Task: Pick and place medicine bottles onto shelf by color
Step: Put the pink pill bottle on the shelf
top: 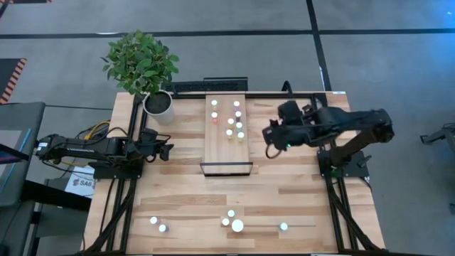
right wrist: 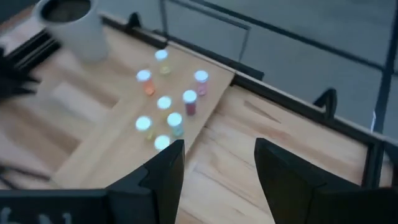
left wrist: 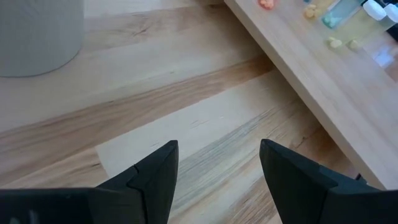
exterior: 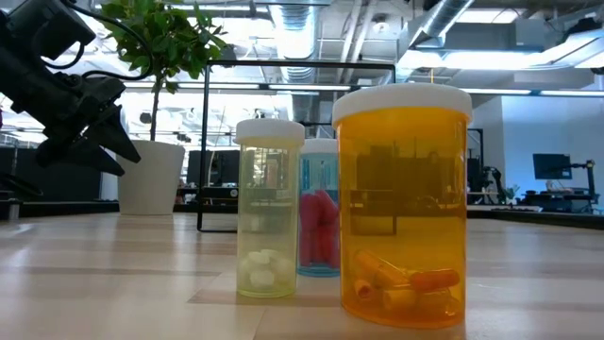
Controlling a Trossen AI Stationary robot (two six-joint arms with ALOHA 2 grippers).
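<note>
A leafy green plant (top: 140, 60) in a white pot (top: 158, 104) stands at the far left corner of the wooden table (top: 178, 192) (its leaves spill past the edge). A white labelled sheet (top: 80, 183) lies below the table's left side.

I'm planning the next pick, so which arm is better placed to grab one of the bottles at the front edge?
Probably left. Its open, empty gripper sits nearer the front bottles; the right gripper, also empty, hovers beside the shelf.
</note>
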